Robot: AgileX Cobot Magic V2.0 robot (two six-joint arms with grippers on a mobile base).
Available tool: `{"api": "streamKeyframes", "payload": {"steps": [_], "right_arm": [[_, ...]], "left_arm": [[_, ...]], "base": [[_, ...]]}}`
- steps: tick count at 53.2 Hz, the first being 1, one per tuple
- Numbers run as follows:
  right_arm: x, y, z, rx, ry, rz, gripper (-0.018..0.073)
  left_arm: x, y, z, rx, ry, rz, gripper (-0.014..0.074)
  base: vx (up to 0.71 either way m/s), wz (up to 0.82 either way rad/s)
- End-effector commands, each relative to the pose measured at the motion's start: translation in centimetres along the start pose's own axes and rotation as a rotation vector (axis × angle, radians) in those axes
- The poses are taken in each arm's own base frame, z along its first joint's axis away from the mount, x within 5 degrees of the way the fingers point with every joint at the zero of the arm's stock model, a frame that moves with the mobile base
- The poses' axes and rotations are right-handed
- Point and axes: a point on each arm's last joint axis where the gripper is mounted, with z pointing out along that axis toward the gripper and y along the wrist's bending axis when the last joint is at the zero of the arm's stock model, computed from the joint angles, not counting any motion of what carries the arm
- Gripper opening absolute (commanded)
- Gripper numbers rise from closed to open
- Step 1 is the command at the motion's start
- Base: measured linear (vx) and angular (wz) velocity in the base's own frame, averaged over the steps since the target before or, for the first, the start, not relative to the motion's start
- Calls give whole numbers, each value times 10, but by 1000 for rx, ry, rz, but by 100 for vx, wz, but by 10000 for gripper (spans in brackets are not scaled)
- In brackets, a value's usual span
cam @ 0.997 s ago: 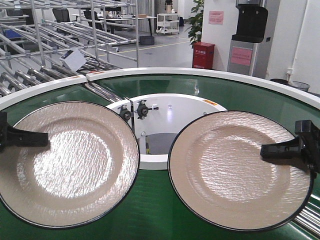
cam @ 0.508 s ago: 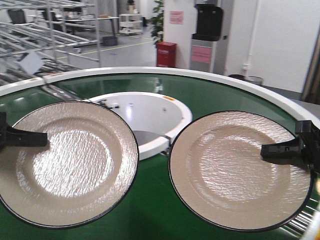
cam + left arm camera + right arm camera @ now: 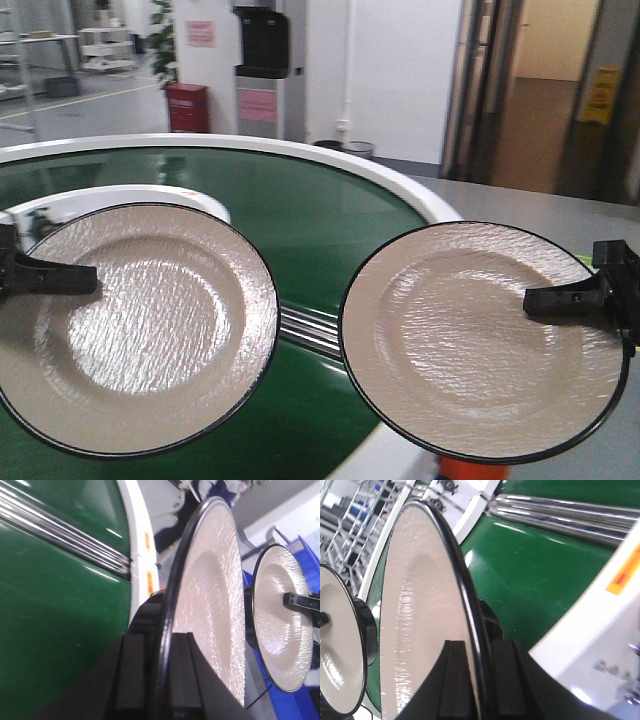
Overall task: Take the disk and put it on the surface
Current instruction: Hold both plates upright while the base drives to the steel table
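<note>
Disk at left is rim-pinched by the left gripper, disk at right by the right gripper; both upright for carrying (surface not in view)

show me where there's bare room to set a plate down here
Bare green belt lies beyond both plates, bordered by the white outer rim. It is crowded between the left plate and right plate, over the metal rollers.
</note>
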Motion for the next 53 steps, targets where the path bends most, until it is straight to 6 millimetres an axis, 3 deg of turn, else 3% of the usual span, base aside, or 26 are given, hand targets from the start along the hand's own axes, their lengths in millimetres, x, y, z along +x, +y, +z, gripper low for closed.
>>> {"api": "streamKeyframes", "payload": {"steps": [1,53], "right_arm": [[-9,28,-14,-113,-98,-3,-9],[-9,29,-14,-115,-95,-4,-9]], "left_arm": [[-10,-35,-12,135,-93,10,-8],[-10,-36,-12,136,-93,11,-8]], "base": [[-14,-54],[-9,-46]]}}
